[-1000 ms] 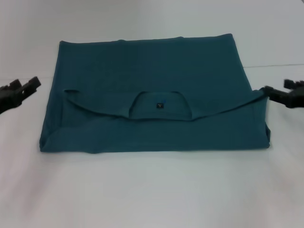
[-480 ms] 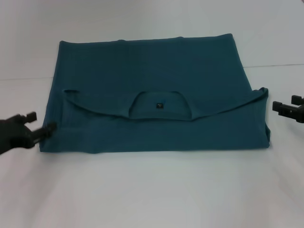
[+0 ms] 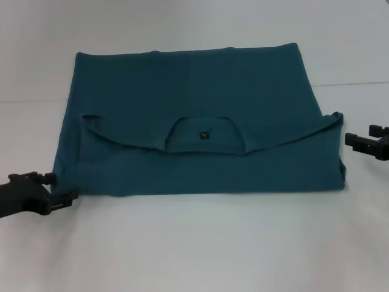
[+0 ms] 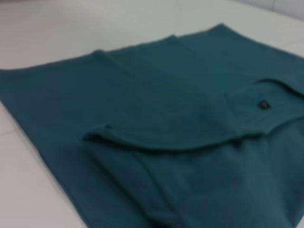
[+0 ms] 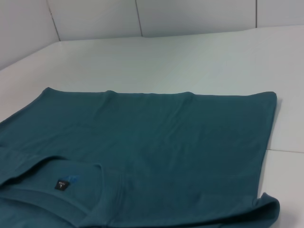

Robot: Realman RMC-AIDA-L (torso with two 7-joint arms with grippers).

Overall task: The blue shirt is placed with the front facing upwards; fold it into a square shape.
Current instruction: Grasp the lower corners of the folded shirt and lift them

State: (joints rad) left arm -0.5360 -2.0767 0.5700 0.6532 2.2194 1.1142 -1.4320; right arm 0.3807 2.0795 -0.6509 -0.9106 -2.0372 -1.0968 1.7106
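One blue shirt (image 3: 194, 115), one table (image 3: 200, 243), two tools: left tool (image 3: 61, 190), right tool (image 3: 360, 137).

You have the blue shirt (image 3: 194, 115) lying folded across the middle of the tabletop (image 3: 200, 243), its collar (image 3: 203, 143) turned toward you over the lower layer. Your left pincer (image 3: 58, 191) sits at the shirt's near-left corner; your right pincer (image 3: 358, 141) sits just beside its right edge

A bare lab-like test bench: plain white tabletop (image 3: 194, 243), white panelled wall (image 5: 142, 16) across the frame's top.
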